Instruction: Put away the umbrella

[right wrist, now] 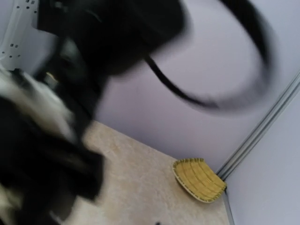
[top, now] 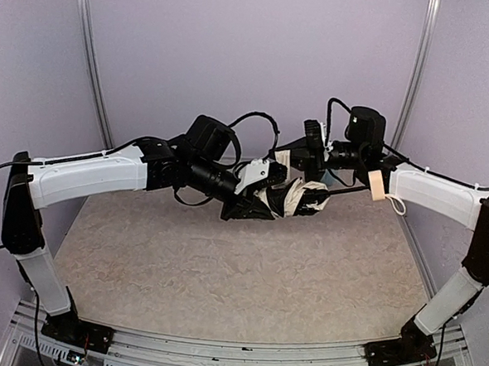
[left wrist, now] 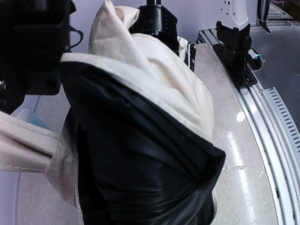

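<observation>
Progress check: not far along, I'd say. The umbrella (top: 297, 199) is up in the air between the two arms, well above the surface (top: 239, 274), and it isn't stowed anywhere yet. The canopy is collapsed into a crumpled bundle, cream outside and black lining showing, but it looks loose rather than neatly wrapped. The tan handle (top: 377, 186) pokes out toward the right arm, with its loop strap dangling.

The left end effector (top: 260, 202) looks clamped onto the fabric bundle; its wrist view is basically wall-to-wall canopy. The right end effector (top: 299, 166) is fully clenched at the top of the bundle, but its wrist view is a smeared mess, so I can't tell what it's pinching.

There's a woven straw basket (right wrist: 199, 180) sitting in the far corner by the wall, empty as far as I can see. My guess is that's the drop-off spot, so tidying the fabric and the whole carry-over are left.

Labels or writing: nothing readable on the umbrella, the handle or the arms.
</observation>
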You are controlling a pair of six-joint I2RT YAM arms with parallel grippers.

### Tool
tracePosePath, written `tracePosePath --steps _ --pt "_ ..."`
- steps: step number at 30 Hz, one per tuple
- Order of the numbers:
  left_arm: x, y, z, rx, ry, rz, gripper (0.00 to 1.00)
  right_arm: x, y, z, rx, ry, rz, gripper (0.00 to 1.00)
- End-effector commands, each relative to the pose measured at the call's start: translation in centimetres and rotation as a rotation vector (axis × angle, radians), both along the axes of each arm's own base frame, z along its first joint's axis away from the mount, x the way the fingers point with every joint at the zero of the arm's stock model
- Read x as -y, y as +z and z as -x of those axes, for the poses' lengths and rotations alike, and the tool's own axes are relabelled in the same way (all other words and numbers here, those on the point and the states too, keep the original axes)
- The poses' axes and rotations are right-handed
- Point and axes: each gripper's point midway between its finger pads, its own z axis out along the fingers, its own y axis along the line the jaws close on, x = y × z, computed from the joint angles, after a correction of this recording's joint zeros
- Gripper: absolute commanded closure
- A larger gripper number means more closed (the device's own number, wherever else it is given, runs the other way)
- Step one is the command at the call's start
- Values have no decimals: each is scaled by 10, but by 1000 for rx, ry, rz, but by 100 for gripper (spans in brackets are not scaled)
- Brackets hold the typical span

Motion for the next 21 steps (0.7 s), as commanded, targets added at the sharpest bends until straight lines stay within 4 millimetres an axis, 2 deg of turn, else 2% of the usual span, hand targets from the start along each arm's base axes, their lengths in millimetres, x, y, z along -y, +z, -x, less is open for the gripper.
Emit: tracePosePath --steps 1,2,4,6,9,12,16,21 --pt "-22 -92 38 -412 2 -212 100 15 67 41 276 -159 -148 100" --pt "-23 -95 32 -427 30 -201 100 12 52 49 248 -173 -144 100" --pt "-23 -104 25 -450 58 -199 100 -5 34 59 378 -238 -128 100" --pt "-22 -112 22 -460 68 -206 100 -17 17 66 374 -213 -94 100" --pt "-28 -118 16 -509 93 -177 100 -17 -6 56 243 -254 -56 100" --pt "-38 -113 11 -537 102 -109 100 -10 -29 62 200 -263 -53 100" --pt "-41 -105 9 -536 94 -46 100 -1 -39 68 181 -290 -38 100" --pt "-33 -108 1 -572 85 -37 100 -16 -46 99 256 -222 6 100"
